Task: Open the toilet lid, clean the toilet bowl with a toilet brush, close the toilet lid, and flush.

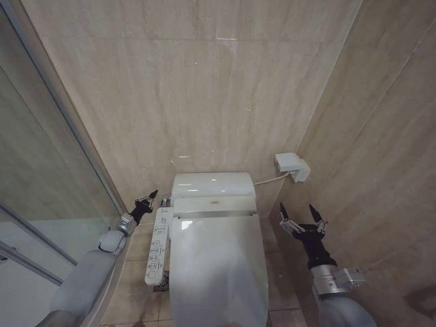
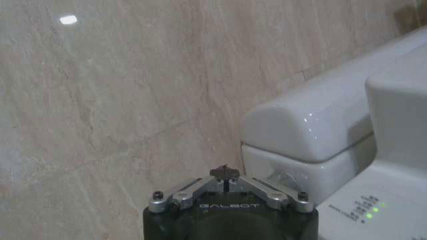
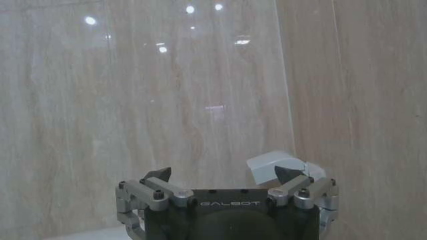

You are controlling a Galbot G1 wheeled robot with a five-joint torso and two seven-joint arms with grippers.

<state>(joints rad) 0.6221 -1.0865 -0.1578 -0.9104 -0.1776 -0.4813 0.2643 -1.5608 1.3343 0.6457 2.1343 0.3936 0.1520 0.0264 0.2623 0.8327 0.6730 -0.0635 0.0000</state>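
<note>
Toilet lid down over toilet bowl, lower centre of head view. Left gripper pinched together, empty, centre-left by button panel. Right gripper spread wide, empty, lower right.

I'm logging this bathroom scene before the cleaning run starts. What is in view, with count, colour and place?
Glossy white oval plastic toilet lid: one, white, shut over the bowl, centre.
White toilet tank: one, white, against the back wall behind the lid.
Long white button panel: one, white, along the toilet's left side.
Small white wall box: one, white, on the wall right of the tank, cable running to the toilet.
Left gripper: one, dark, shut, beside the tank's left end.
Right gripper: one, dark, open, right of the toilet.
</note>
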